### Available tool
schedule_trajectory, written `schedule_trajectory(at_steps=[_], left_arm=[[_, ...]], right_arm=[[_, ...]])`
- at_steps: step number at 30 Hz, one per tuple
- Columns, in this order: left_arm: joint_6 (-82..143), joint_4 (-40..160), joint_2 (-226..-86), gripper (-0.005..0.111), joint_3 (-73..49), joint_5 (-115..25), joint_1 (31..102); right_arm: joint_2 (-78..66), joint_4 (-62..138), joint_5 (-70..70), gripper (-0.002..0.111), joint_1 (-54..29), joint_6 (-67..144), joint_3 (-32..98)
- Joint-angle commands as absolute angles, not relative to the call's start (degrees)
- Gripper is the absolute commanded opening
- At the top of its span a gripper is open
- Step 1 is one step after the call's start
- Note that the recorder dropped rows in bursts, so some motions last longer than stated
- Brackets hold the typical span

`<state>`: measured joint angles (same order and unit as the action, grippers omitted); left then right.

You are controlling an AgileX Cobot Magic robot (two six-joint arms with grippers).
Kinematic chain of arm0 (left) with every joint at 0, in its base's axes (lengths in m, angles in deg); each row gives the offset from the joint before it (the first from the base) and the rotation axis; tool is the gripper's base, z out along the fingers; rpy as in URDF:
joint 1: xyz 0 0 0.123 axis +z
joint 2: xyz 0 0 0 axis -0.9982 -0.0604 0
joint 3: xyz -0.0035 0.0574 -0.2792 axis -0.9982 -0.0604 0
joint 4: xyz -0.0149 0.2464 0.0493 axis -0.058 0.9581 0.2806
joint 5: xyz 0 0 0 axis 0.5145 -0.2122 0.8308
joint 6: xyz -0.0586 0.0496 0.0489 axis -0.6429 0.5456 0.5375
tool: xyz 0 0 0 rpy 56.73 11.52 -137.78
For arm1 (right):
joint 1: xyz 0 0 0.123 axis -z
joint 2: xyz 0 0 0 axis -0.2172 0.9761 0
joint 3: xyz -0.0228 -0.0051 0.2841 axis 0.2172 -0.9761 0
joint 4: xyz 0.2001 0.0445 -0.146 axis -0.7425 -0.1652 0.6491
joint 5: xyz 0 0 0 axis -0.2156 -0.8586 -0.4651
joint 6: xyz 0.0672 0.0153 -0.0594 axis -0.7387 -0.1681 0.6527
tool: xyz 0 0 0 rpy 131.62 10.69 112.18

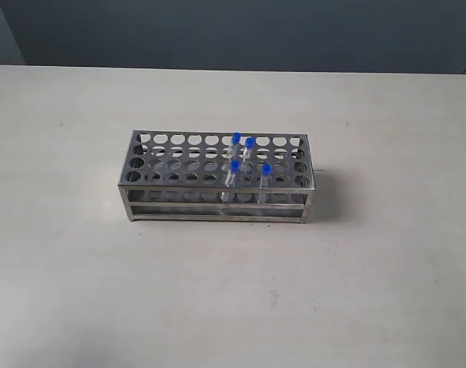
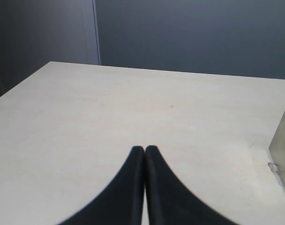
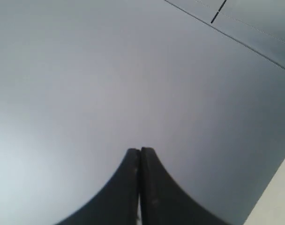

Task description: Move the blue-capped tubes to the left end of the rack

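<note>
The shiny steel rack (image 1: 172, 178) stands in the middle of the pale table. Several blue-capped tubes stand upright in its right half: two in the back rows (image 1: 237, 139) (image 1: 249, 144) and two nearer the front (image 1: 234, 167) (image 1: 266, 169). The rack's left holes hold nothing. Neither arm shows in the exterior view. My left gripper (image 2: 145, 149) is shut and empty over bare table, with a corner of the rack (image 2: 283, 147) off to one side. My right gripper (image 3: 140, 150) is shut and empty, facing a grey wall.
The beige table (image 1: 80, 268) spreads wide on every side of the rack. A dark grey wall (image 1: 233, 31) runs along the table's far edge. A table edge (image 3: 278, 197) shows at a corner of the right wrist view.
</note>
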<state>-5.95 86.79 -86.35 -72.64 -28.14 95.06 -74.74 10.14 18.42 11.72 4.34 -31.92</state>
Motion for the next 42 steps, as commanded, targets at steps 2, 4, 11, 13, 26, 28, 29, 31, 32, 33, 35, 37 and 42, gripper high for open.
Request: schedule_trajectory(at_steps=[2,4,11,13,26,28,29,31,32,33,35,37,42], left_arm=[[-6.04,86.85,-86.15,0.001,-72.56,-27.99,94.91],[-6.04,86.85,-86.15,0.001,-72.56,-27.99,94.91],[-6.04,86.85,-86.15,0.001,-72.56,-27.99,94.91],[-6.04,86.85,-86.15,0.001,-72.56,-27.99,94.91],[-6.04,86.85,-86.15,0.001,-72.56,-27.99,94.91],[-6.04,86.85,-86.15,0.001,-72.56,-27.99,94.91],[-6.04,86.85,-86.15,0.001,-72.56,-27.99,94.91],[-6.04,86.74,-86.15,0.001,-72.56,-27.99,94.91],[-6.04,86.74,-86.15,0.001,-72.56,-27.99,94.91],[-6.04,86.74,-86.15,0.001,-72.56,-27.99,94.91],[-6.04,86.74,-86.15,0.001,-72.56,-27.99,94.91],[-6.04,86.74,-86.15,0.001,-72.56,-27.99,94.91],[-6.04,86.74,-86.15,0.001,-72.56,-27.99,94.91]], right_arm=[[-74.96,11.48,28.75,0.0,11.85,-1.67,-32.04],[-74.49,16.72,39.35,0.0,11.85,-0.91,-32.04],[-60.35,43.96,31.3,0.0,11.85,8.77,-7.98],[-53.07,56.13,26.76,0.0,11.85,8.7,1.62],[-16.72,123.75,38.87,0.002,5.89,-43.23,11.63],[-11.07,129.85,41.86,0.009,3.38,-46.07,11.6],[-8.42,132.4,42.21,0.013,1.89,-46.74,11.6],[-3.97,134.67,42.1,0.025,-0.89,-46.9,11.6],[-1.68,134.8,42.1,0.033,-2.0,-46.09,11.6],[-0.02,134.8,42.0,0.039,-2.74,-45.48,11.74],[3.33,133.41,40.02,0.053,-4.39,-43.58,11.72],[5.77,131.78,36.23,0.058,-5.78,-42.86,11.72],[9.22,130.56,34.67,0.058,-8.11,-37.81,11.72]])
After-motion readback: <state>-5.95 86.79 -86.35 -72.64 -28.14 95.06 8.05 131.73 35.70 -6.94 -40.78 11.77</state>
